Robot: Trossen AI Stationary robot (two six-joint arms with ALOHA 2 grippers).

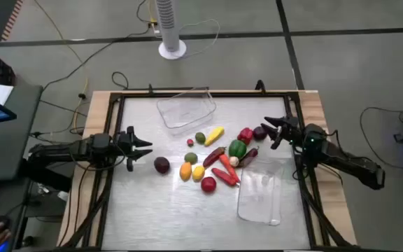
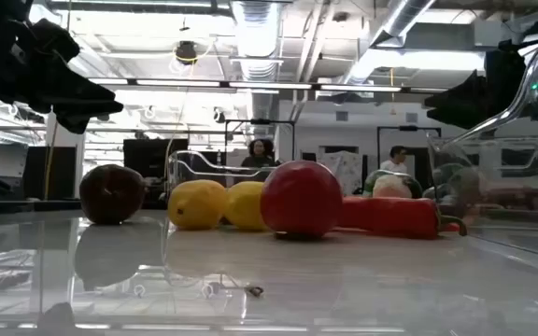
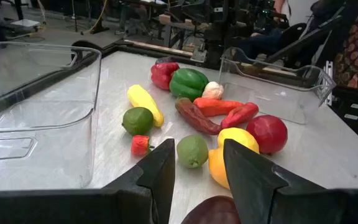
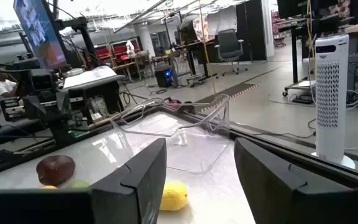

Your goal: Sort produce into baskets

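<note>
We see the left gripper (image 1: 147, 149) open over the glossy white table (image 1: 145, 210), near a purple fruit (image 1: 161, 165). Produce (image 1: 215, 159) clusters mid-table between two clear baskets (image 1: 186, 107) (image 1: 260, 197). The right gripper (image 1: 271, 130) hangs open. A fan (image 1: 171, 26) stands on the grey floor beyond.

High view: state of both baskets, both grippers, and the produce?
far basket: upright, empty
near basket: upright, empty
left gripper: open, holding nothing, beside the dark purple fruit
right gripper: open, holding nothing
produce pile: loose on the table between the baskets, none sorted
</note>
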